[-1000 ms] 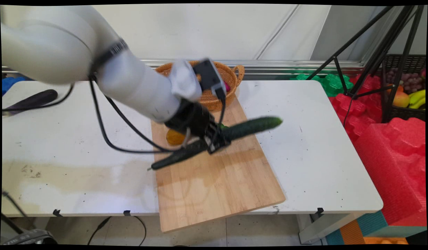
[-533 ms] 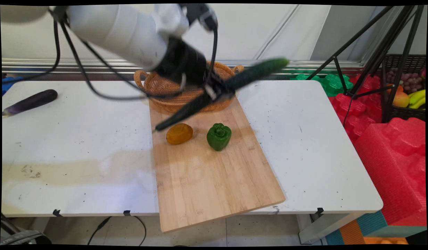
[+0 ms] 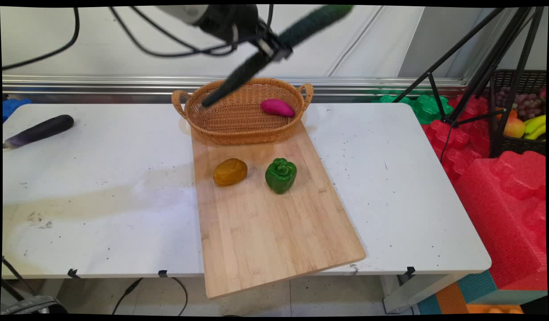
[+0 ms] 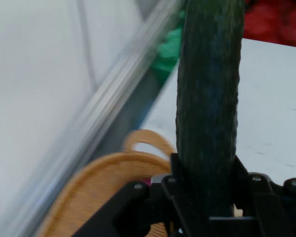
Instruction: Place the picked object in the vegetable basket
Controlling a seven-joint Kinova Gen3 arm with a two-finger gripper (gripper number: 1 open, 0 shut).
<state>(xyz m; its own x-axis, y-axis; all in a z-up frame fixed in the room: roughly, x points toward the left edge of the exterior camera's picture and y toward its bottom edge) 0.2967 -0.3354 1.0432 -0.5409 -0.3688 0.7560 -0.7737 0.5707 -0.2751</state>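
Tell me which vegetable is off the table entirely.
The cucumber: the end effector grips it mid-length, tilted, high above the basket. The eggplant lies on the table; potato and pepper on the board.

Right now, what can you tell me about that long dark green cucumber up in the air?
The long dark green cucumber has bumpy, matte skin. The black two-finger gripper is clamped round its middle, high above the woven wicker basket. It hangs tilted, one end near the picture's top, the other dipping toward the basket, touching nothing else.

On the desk (image 3: 390, 178), the basket (image 3: 239, 117) blocks the far edge's middle; potato (image 3: 230, 171) and pepper (image 3: 280, 174) obstruct the board (image 3: 274, 236); the right side lies open.
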